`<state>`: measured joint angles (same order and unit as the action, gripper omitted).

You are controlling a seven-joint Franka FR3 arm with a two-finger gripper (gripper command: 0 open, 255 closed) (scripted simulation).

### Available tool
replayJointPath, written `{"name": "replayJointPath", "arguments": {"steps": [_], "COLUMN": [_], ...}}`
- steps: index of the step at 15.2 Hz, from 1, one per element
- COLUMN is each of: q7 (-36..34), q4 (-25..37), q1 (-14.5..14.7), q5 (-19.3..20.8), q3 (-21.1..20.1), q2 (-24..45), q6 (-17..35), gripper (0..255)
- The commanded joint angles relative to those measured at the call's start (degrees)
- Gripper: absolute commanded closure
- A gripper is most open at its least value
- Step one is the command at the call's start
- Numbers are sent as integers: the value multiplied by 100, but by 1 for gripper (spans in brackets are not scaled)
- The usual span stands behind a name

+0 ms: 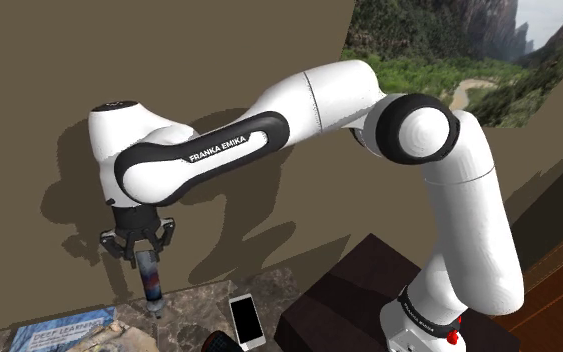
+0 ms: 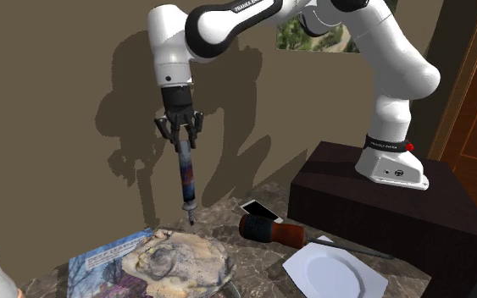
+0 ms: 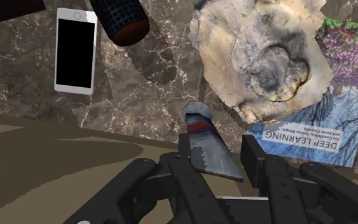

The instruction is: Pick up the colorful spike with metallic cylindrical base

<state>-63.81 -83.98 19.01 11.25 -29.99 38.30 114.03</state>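
Spike (image 3: 206,143), banded red, blue and grey, hangs point-down, clasped at its upper end between the narrowly set fingers of the black gripper (image 3: 219,153). Its tip is close over the marble tabletop (image 3: 145,83). Beyond lie a book (image 3: 323,133), a white phone (image 3: 75,51) and a dark tool handle (image 3: 121,18).

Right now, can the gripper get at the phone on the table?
Probably not yet. The phone lies uncovered with nothing over it, and it looks within the arm's range, but the gripper is shut on the spike, so it has no free grasp.
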Motion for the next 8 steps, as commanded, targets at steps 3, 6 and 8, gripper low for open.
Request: {"name": "replayJointPath", "arguments": {"steps": [3,6,8], "q7": [20,25,26], "q4": [149,264,269], "q1": [-59,-63,-64], "q5": [-35,-70,-72], "q3": [-12,-40,-42], "q2": [-165,-243,-247], "q6": [-202,-387,-396], "gripper": [255,255,255]}}
